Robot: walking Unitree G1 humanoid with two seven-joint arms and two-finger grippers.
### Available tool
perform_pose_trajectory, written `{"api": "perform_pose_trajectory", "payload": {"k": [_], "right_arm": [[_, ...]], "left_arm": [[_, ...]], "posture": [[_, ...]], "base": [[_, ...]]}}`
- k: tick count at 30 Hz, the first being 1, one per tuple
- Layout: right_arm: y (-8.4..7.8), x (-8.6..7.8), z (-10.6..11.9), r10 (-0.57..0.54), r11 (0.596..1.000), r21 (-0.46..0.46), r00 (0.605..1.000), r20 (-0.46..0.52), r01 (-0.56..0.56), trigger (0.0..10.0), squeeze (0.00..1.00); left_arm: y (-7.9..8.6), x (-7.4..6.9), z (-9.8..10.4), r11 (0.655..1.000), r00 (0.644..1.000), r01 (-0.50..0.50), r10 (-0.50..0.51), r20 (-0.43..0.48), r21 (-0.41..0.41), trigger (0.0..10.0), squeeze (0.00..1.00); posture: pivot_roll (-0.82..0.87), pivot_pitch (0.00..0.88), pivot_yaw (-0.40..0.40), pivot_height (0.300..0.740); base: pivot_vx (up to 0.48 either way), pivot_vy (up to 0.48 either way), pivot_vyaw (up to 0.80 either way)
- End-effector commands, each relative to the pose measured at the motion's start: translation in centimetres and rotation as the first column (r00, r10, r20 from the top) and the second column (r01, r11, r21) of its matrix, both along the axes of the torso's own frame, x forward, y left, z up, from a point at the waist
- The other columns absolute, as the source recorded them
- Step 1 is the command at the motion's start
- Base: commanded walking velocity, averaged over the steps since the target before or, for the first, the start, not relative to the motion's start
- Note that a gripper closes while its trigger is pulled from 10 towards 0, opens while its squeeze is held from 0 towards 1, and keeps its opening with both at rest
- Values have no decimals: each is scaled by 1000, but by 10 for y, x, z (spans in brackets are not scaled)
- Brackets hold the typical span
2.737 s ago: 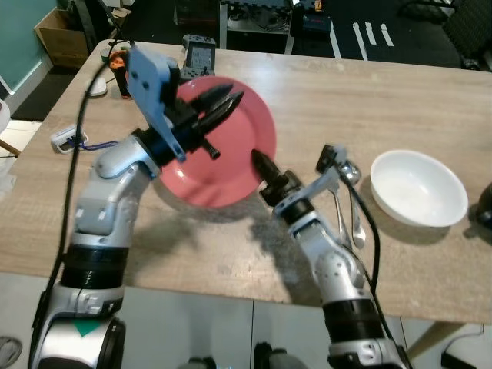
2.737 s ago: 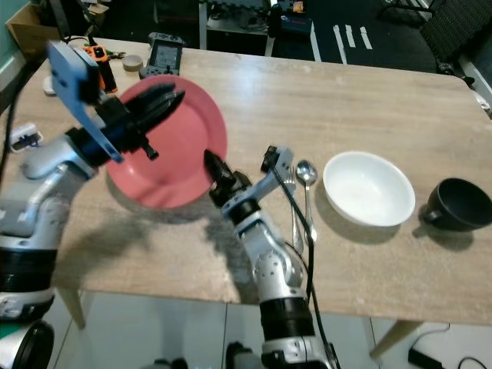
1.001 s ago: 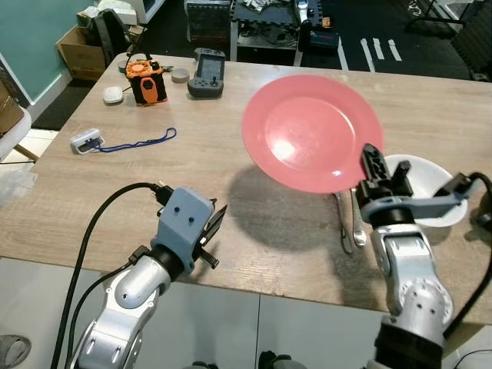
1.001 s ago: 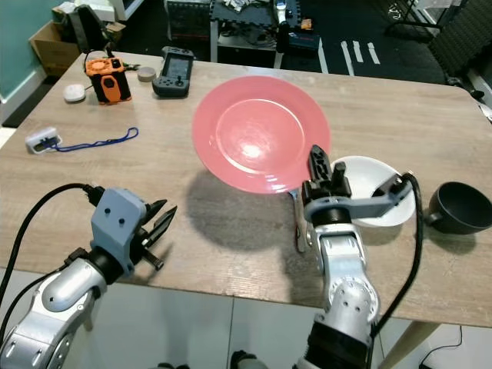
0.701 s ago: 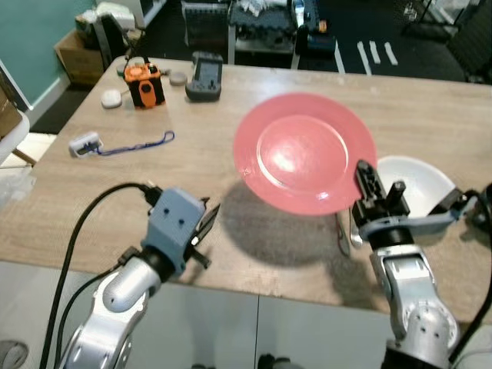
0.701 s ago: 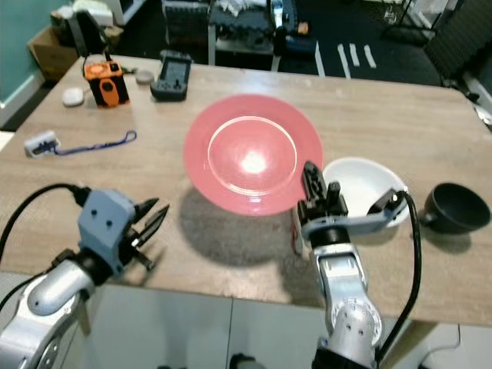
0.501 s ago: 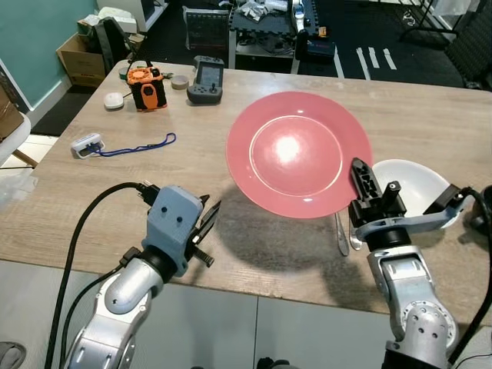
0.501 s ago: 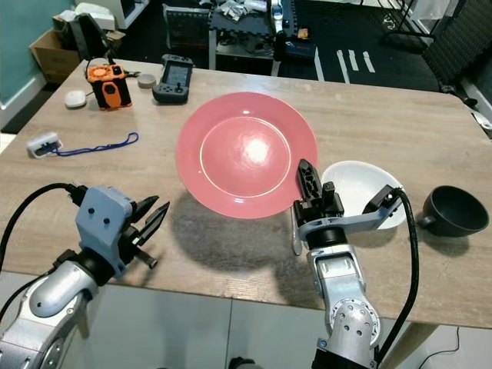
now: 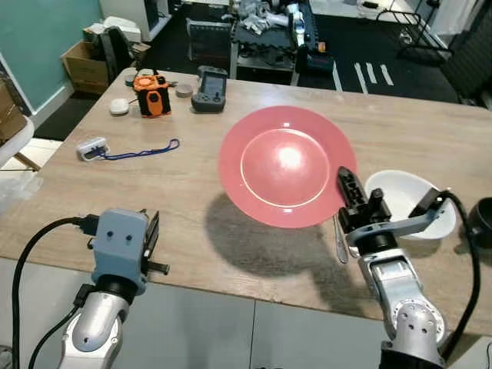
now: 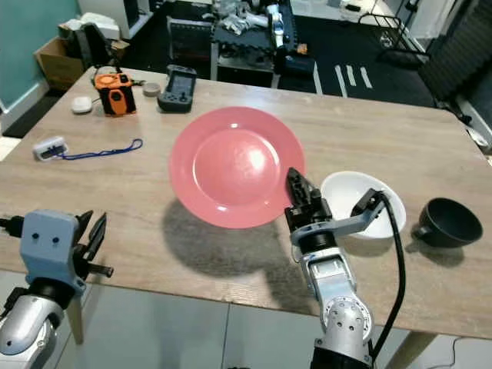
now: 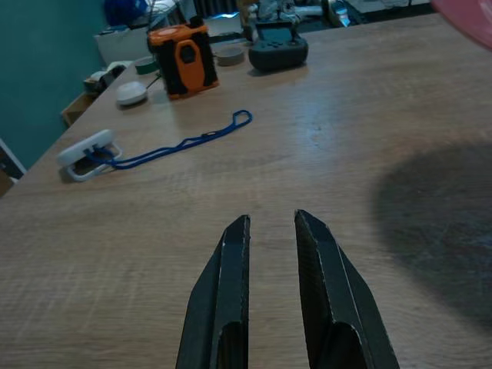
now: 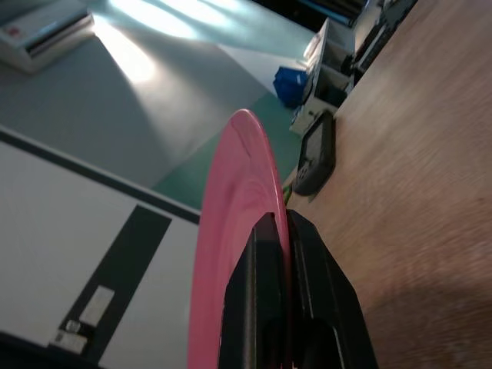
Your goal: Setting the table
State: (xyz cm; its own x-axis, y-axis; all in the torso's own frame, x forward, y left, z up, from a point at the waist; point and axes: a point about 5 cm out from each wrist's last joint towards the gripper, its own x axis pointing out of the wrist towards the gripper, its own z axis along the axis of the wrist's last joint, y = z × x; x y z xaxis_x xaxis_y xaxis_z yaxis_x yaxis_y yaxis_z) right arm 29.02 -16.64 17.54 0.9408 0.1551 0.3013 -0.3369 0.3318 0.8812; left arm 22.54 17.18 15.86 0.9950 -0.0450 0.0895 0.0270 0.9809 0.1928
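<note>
Plate [image 9: 286, 165] now hangs over the surface [image 9: 154, 200] solely from the right claw [image 9: 347, 187], pinched on its rim; left claw [image 11: 265, 254], narrowly parted and empty, has withdrawn; placing comes next.

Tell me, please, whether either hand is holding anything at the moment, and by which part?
The right hand holds the pink plate by its rim, pinched at the edge nearest the white bowl. The left hand holds nothing.

Bright, even overhead light, head views sharp, a white glare spot shone on the red plate [image 9: 286, 167], which cast a broad dark shadow on the wooden table [image 9: 138, 200], wrist views softer and dimmer.
</note>
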Motion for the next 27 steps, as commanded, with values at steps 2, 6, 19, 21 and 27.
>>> {"api": "perform_pose_trajectory", "payload": {"k": [2,6,19,21,27], "right_arm": [[3,3,-2,18,1000,-12,1000,4,-18,10000,0],[6,6,-4,26,999,-19,1000,12,-26,10000,0],[5,4,-9,19,999,-35,1000,2,-19,10000,0],[5,4,-10,21,999,-30,1000,-2,-21,10000,0],[5,4,-11,18,999,-26,1000,-4,-18,10000,0]], "left_arm": [[1,1,-1,1000,1000,-12,12,4,-2,10000,0],[-3,12,5,1000,999,-4,4,39,5,10000,0],[-10,16,2,1000,999,26,-26,32,0,10000,0],[-10,17,2,1000,999,27,-27,31,0,10000,0],[-10,18,1,1000,999,31,-31,28,2,10000,0]], "posture": [[60,15,-25,740],[57,3,-15,740],[42,7,-6,740],[40,8,-3,740],[38,7,1,740]], "base": [[0,0,0],[0,0,0],[0,0,-84],[0,0,-672],[0,0,-800]]}}
